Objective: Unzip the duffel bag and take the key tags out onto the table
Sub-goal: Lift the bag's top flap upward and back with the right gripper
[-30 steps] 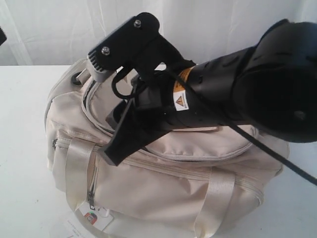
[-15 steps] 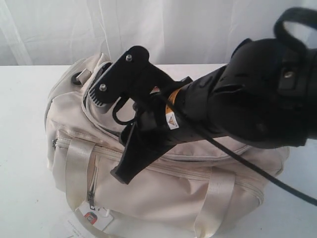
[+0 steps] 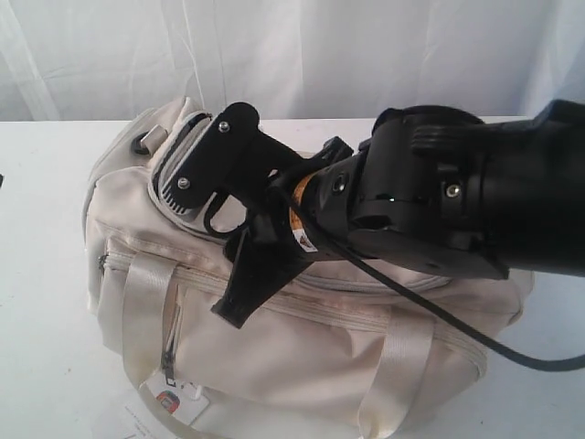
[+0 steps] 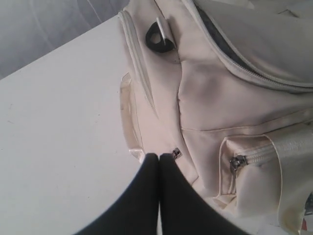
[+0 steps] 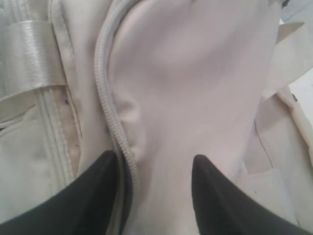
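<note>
Lowered over the past second, the right gripper hung at the top flap of the duffel bag, which had not shifted and lay across the middle of the desk, its paper hangtag toward the near edge.

From the left wrist, the left gripper was almost fully shut, beside the bag's end, near a black strap ring. A dark slit of grey lining suggested the main zip was already partly open.

From the right wrist, the right gripper's jaws stood wide apart and empty, straddling the main zip and a fold of flap.

No key tags showed in any view. By these pictures, opening the bag appeared under way, while finding the tags and setting them on the desk remained.
</note>
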